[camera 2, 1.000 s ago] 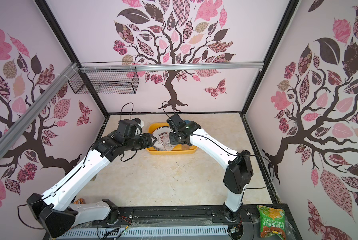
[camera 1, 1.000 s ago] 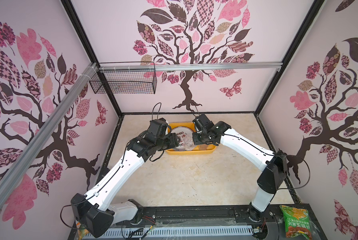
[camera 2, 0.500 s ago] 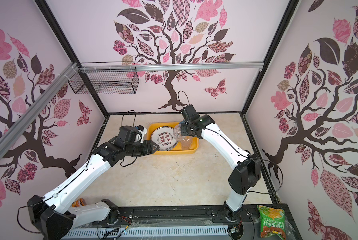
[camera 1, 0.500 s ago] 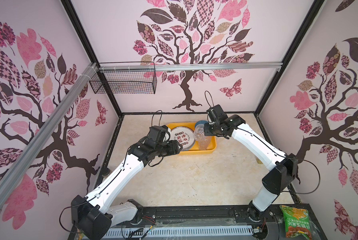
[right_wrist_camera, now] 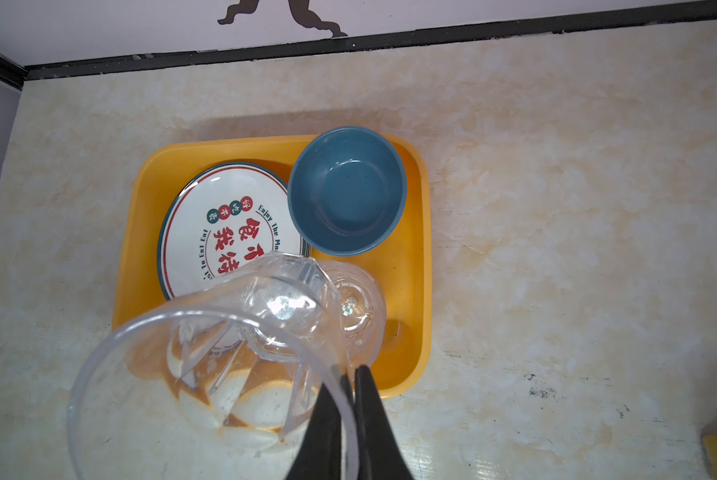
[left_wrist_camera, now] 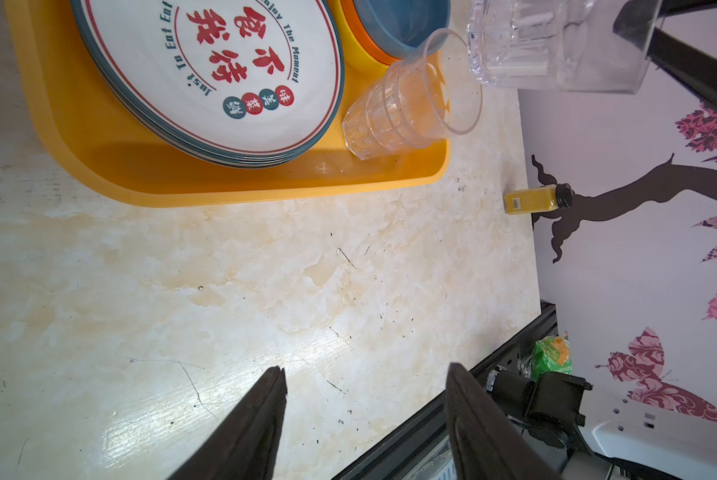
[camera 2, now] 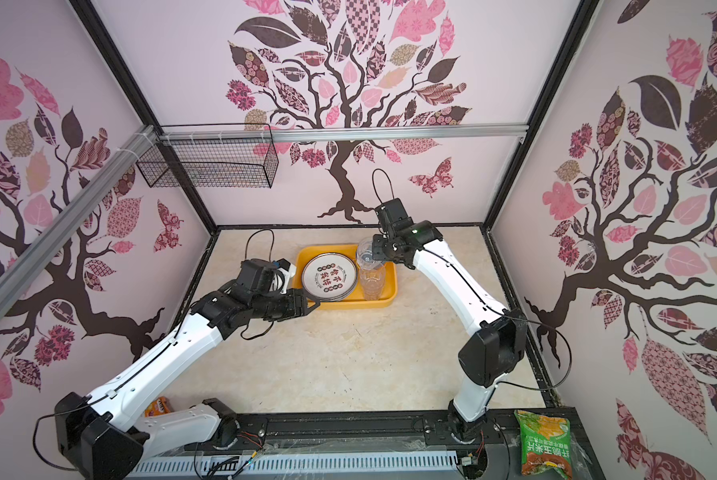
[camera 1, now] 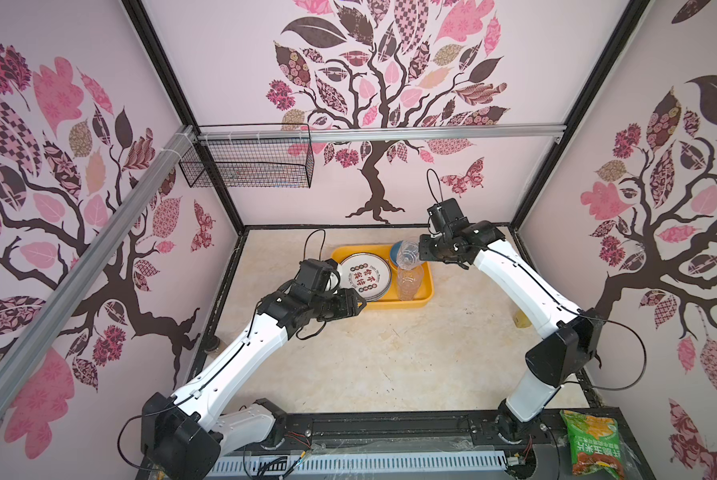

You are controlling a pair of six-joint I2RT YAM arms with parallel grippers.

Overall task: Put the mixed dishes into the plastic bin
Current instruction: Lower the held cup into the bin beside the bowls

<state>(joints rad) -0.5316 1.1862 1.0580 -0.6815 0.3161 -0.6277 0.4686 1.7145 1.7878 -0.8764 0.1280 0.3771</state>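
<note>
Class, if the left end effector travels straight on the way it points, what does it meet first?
Probably the bare table, as it tilts downward; beyond that, the yellow bin. Depth is unclear.

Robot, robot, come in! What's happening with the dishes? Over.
Left gripper open, empty. Right gripper shut on a clear cup, above the bin. Plates, blue bowl inside. Second cup stands close below.
</note>
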